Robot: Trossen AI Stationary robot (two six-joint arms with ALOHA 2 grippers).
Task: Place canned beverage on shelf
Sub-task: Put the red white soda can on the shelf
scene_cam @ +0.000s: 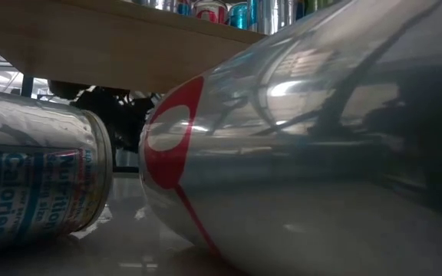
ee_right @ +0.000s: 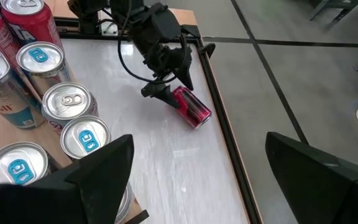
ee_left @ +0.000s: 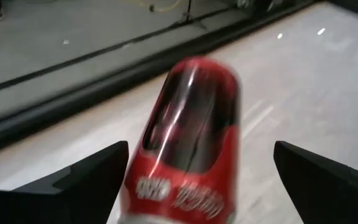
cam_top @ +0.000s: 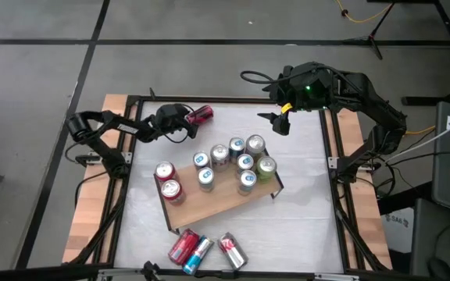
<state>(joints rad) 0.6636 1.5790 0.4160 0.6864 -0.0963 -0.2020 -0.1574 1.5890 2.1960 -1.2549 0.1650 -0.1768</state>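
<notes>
A red can lies on its side on the white tabletop near the far edge. My left gripper is low over the table and open. Its fingers stand on either side of the can's near end, with a gap showing on both sides. The wooden shelf stands mid-table, and several cans stand upright on it. My right gripper hangs open above the table's far right, with nothing between its fingers.
Three cans lie on their sides by the near edge. In the low view, two of them, a blue-and-white one and a silver-and-red one, fill the picture. The table's black rim runs just beyond the red can.
</notes>
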